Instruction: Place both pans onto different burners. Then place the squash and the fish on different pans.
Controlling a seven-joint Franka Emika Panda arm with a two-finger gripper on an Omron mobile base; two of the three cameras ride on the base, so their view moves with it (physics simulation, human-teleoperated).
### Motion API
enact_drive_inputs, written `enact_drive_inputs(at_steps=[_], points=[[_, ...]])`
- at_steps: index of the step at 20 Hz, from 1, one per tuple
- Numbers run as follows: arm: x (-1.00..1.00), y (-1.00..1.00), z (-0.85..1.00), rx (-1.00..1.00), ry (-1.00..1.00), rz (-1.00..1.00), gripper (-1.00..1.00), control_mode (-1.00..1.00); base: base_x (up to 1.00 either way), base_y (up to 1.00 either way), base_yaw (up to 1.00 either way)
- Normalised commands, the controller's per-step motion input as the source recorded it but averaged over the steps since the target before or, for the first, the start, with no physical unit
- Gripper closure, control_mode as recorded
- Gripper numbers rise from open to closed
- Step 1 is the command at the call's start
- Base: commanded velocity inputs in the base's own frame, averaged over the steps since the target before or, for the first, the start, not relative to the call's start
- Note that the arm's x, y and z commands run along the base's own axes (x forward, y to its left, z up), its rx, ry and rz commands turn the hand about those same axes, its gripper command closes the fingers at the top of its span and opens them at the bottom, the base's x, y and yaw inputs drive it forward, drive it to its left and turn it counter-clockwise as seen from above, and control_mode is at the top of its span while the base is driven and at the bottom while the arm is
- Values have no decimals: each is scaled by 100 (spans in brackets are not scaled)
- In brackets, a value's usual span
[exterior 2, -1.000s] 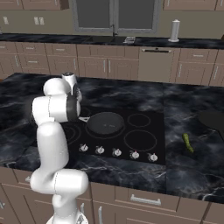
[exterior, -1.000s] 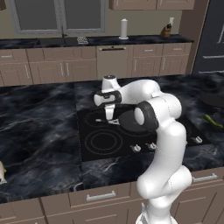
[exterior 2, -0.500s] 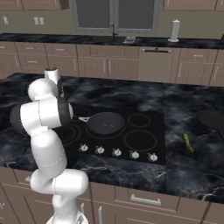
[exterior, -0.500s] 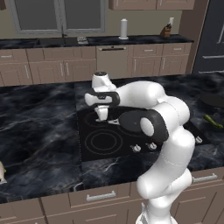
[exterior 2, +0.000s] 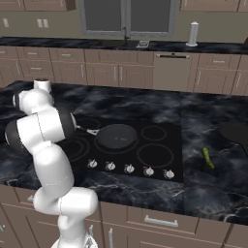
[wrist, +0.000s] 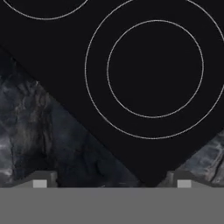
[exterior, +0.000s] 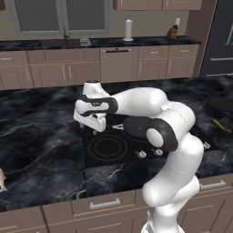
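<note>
On the far left edge of the desk (exterior: 41, 150), low in the left base view, lies a small pale thing that may be the fish (exterior: 2, 179), too cut off to be sure. Next comes the hand (exterior: 96, 129), hanging over the left front corner of the black cooktop (exterior 2: 160, 167); its finger tips (wrist: 40, 183) stand wide apart with nothing between them, and below it shows a large double burner ring (wrist: 153, 70), bare. Right of the hand, one pan (exterior 2: 116, 136) already sits on the middle burner, its thin handle pointing left toward the arm. Further right, past the cooktop, the squash (exterior 2: 208, 158) lies on the marble, long axis running front to back. At the far right edge rests the second pan (exterior 2: 235, 131), off any burner.

So the piece the next move likely turns on, the small pale thing, lies to the left of the hand, and I judge a short reach is needed.
</note>
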Motion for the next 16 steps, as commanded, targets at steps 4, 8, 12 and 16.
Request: enact_drive_inputs(at_steps=[4,8,12,16], points=[[-29,68,-3,0,6,81,-100,-100,0,0,0],[-42,93,0,0,12,67,-100,-100,0,0,0],[-73,98,0,0,6,51,-100,-100,0,0,0],[-64,62,0,2,-12,29,-100,-100,0,0,0]])
